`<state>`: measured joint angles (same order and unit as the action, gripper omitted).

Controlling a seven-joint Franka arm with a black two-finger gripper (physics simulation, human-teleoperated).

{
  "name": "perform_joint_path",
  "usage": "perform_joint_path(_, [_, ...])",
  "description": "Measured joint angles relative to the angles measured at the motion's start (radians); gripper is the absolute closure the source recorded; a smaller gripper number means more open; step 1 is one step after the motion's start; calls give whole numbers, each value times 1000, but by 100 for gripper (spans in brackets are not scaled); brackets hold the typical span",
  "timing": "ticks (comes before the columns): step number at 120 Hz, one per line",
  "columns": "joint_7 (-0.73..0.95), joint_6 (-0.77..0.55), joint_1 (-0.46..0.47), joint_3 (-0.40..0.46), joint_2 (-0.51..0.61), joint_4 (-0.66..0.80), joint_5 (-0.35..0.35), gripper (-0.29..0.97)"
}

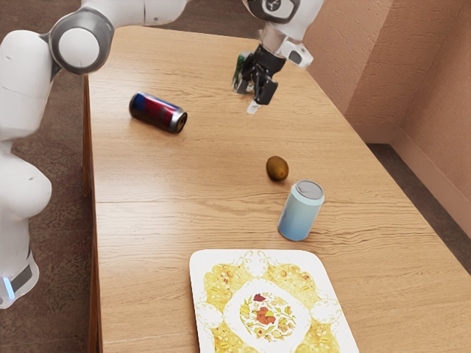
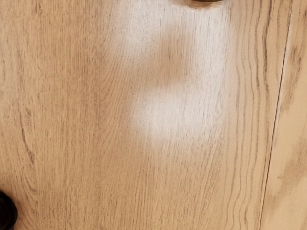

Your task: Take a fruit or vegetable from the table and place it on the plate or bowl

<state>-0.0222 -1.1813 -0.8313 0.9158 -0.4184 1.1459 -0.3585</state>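
Observation:
A brown kiwi [image 1: 277, 168] lies on the wooden table [image 1: 184, 191], just behind a light blue can. A white plate with a yellow floral pattern [image 1: 268, 305] lies at the table's near edge. My black gripper [image 1: 257, 98] hangs in the air above the table's far part, well behind the kiwi and higher than it. Its fingers are closed on a green can. In the wrist view a sliver of the kiwi [image 2: 201, 2] shows at the picture's border, with bare wood [image 2: 144, 143] under the hand.
A light blue can [image 1: 300, 211] stands between the kiwi and the plate. A dark blue and red can [image 1: 157, 112] lies on its side toward the exterior view's left. A dark round shape [image 2: 5, 215] sits at the wrist view's corner. Walls rise at the exterior view's right.

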Motion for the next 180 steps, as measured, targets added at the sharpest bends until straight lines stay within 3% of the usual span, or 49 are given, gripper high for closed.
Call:
perform_joint_path(30, [-27, -167, 1, 4, 3, 1, -27, 0])
perform_joint_path(76, [-136, -218, 1, -50, -19, 5, 63, 0])
perform_joint_path(100, [-351, -276, 78, -56, -26, -3, 168, 0])
perform_joint_path(136, [-809, -393, 104, -147, -8, 23, 185, 0])
perform_joint_path(142, [-873, -420, 160, -220, -17, 23, 205, 0])
perform_joint_path(149, [-951, -459, 249, -353, -19, 24, 271, 0])
perform_joint_path(159, [-1053, -511, 311, -462, -20, 25, 349, 0])
perform_joint_path(180, [-1230, -577, 366, -552, -17, 27, 442, 0])
